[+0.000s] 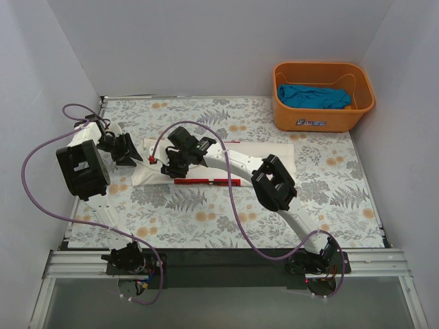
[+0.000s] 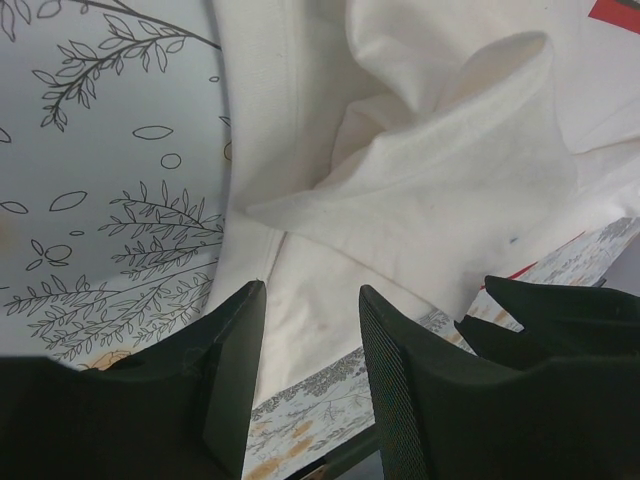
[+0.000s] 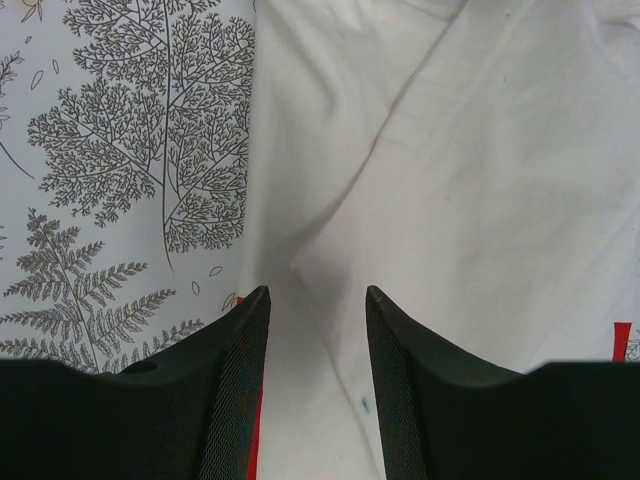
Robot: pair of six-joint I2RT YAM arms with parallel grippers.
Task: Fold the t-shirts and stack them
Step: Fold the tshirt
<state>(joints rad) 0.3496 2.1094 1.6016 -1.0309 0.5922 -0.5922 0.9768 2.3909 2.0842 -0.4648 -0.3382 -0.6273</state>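
The large white t-shirt [image 1: 282,149] lies folded in a long strip across the middle of the table, with a red strip [image 1: 206,181] along its near edge. My left gripper [image 1: 135,158] is open at the shirt's left end, its fingers low over the white cloth [image 2: 440,180] and the cloth's edge. My right gripper [image 1: 171,168] is open just right of it, over the white cloth [image 3: 480,150], with a sliver of red [image 3: 253,440] by its left finger. The teal-blue t-shirt [image 1: 312,96] lies crumpled in the basket. No Coca-Cola script shows.
The orange plastic basket [image 1: 322,122] stands at the table's far right corner. The floral tablecloth [image 1: 206,219] covers the table. White walls close in on the left, back and right. Purple cables loop off both arms.
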